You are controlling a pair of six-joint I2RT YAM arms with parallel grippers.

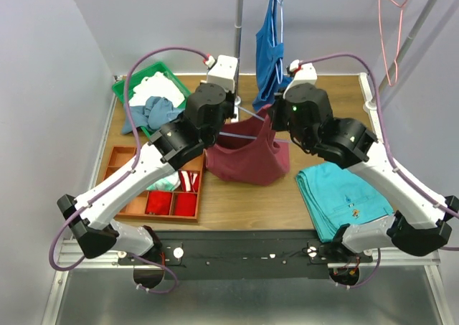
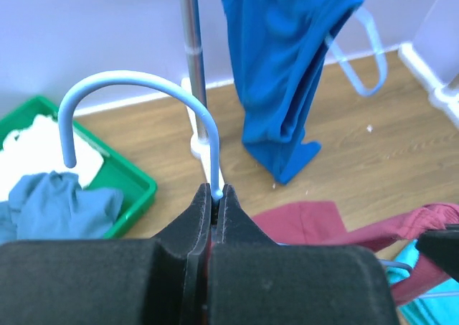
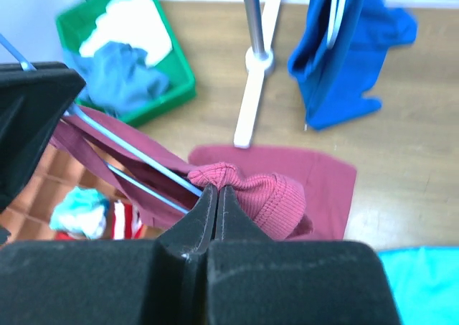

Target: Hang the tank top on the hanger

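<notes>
Your left gripper (image 2: pixel 215 192) is clamped on the neck of the hanger (image 2: pixel 136 77), and your right gripper (image 3: pixel 217 190) is clamped on a bunched maroon edge of the tank top (image 3: pixel 269 199).
From the top camera, the tank top sits at table centre, slung between your two wrists with its body sagging toward 6 o'clock; I can't tell whether the hem touches the table (image 1: pixel 237 203). On your left wrist view the pale blue hook rises out of the shut fingers and curls over toward 9 o'clock. On your right wrist view two runs of the wire lead off toward 10 o'clock with maroon cloth draped along them. Around the tank top, the blue top (image 1: pixel 269 52) hangs at 12 o'clock, the green bin (image 1: pixel 136 88) is at 10, and the turquoise trousers (image 1: pixel 341 192) are at 4.
</notes>
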